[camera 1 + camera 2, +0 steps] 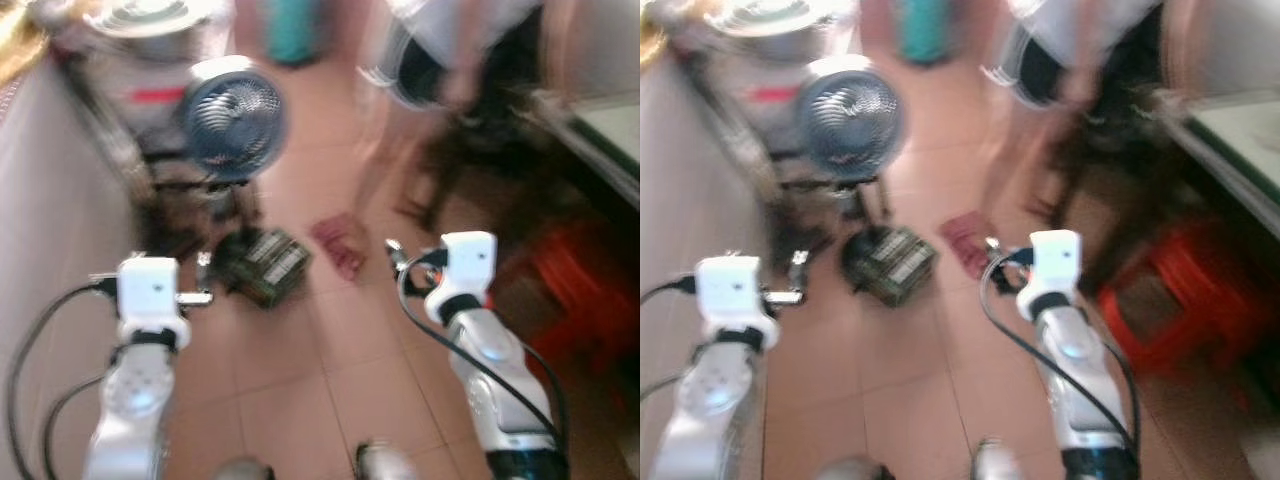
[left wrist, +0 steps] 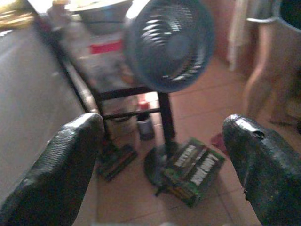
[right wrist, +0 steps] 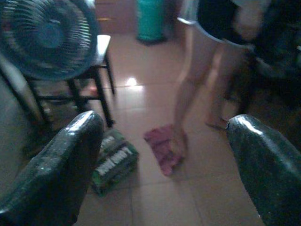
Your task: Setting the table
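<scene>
A: What's in front of us, from the left?

B: A pale counter [image 1: 40, 230] along the left side, then a blue fan [image 1: 232, 118] on a dark stand [image 1: 190, 185], with a metal bowl [image 1: 150, 20] on the rack behind it. A green box [image 1: 262, 266] lies on the tiled floor [image 1: 340, 380] by the fan's foot, its long side running slantwise away from us. Just right of it is a red cloth [image 1: 340, 245], and a person [image 1: 450, 70] stands over it. A red stool [image 1: 580, 285] sits on the right, tucked under the edge of a table [image 1: 600, 140].

A: And the grippers?

B: The left gripper [image 2: 160, 160] has its fingers spread wide with nothing between them; the right gripper [image 3: 164, 160] is the same. Both are held out over the floor.

A: Where are the things for the table?

B: I can't make out any plates or cutlery; the head views are blurred. What's in the bowl, or on the table, is too smeared to tell.

A: So what does the next move turn on?

B: My guess is the table: it lies ahead and to the right, so the right arm is nearer, and the robot would have to turn that way first.
</scene>
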### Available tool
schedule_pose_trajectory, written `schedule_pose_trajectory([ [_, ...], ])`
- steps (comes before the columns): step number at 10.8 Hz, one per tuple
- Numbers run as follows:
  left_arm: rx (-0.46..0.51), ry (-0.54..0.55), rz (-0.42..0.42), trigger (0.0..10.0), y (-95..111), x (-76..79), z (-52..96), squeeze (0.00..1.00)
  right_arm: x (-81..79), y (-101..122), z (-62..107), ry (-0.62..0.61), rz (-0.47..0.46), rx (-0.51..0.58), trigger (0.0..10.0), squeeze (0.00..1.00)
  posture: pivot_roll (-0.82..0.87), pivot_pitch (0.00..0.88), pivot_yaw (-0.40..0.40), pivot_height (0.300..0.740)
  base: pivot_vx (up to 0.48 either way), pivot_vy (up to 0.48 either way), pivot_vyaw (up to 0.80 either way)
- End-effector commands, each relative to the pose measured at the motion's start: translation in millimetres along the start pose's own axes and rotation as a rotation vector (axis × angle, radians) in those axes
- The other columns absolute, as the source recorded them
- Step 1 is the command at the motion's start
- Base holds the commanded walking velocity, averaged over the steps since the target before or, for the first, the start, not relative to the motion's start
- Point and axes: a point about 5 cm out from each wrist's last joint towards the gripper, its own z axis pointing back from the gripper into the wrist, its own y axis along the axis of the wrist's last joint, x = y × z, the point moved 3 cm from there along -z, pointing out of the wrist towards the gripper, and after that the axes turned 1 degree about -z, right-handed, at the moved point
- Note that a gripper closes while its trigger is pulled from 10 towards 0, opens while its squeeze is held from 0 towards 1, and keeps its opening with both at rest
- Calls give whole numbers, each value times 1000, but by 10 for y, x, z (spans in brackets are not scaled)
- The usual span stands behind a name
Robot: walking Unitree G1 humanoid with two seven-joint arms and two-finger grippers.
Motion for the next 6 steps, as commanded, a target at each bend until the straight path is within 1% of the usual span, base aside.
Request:
schedule_pose_trajectory([
  [1, 6, -12, 4, 10000, 19, 47, -12, 0, 72, 16, 12, -20, 4, 3, 10000, 0, 47, 116, 21, 740, 0, 0, -800],
  [3, 36, -16, -9, 10000, 75, 46, -29, 0, 51, 55, -12, -21, -12, 16, 10000, 0, 49, 116, 17, 740, 0, 0, -800],
  [6, 45, -28, 15, 10000, 87, 66, -36, 0, 50, 64, -30, -20, -12, 24, 10000, 0, 49, 116, 16, 740, 0, 0, -800],
])
